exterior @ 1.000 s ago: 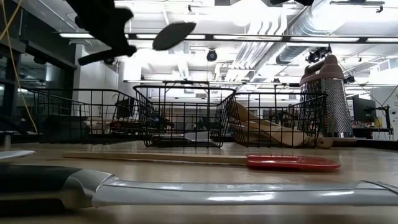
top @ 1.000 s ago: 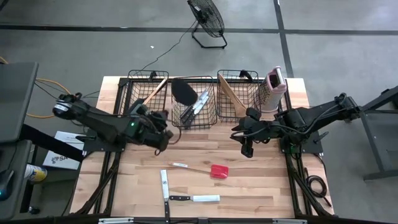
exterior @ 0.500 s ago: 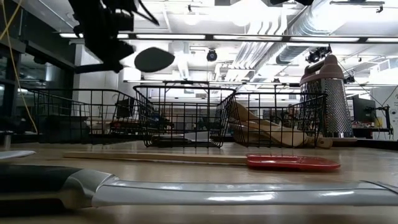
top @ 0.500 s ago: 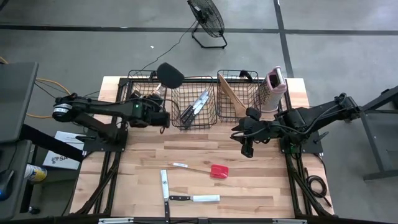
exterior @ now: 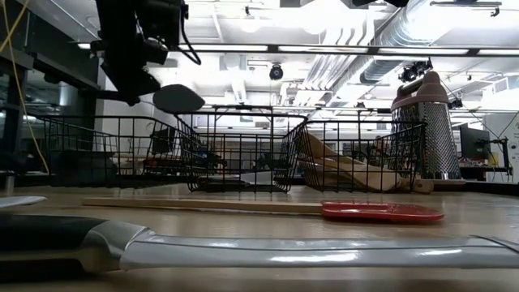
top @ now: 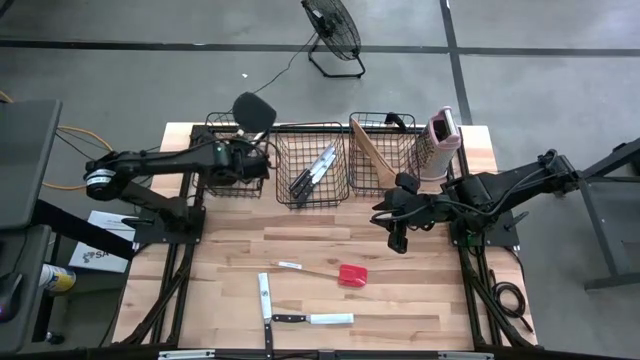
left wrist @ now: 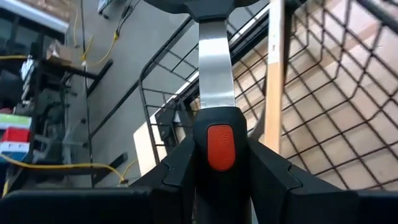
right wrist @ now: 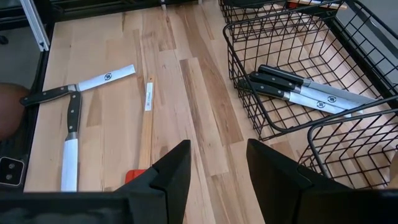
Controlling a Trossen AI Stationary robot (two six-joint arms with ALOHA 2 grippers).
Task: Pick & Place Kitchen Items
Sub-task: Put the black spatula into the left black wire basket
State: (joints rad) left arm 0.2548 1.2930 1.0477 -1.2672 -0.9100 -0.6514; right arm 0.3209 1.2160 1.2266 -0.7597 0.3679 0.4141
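The left pincer point(top: 243, 152) clamps a black spatula point(top: 254, 108) above the left basket point(top: 215, 185); the right pincer point(top: 392, 226) hovers empty, fingers parted.

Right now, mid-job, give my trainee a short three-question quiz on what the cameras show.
1. True or false: the left end effector is shut on the black spatula, holding it above the left basket.
2. How many knives lie loose on the table? A) one B) two C) four
3. Fill in: the red-headed spatula lies on the table in front of the ______ basket.

Key
1. True; the left wrist view shows its fingers clamped on the handle.
2. B; one knife and another knife lie at right angles near the front edge.
3. Middle; that middle basket already holds knives. The right end effector waits open, empty.
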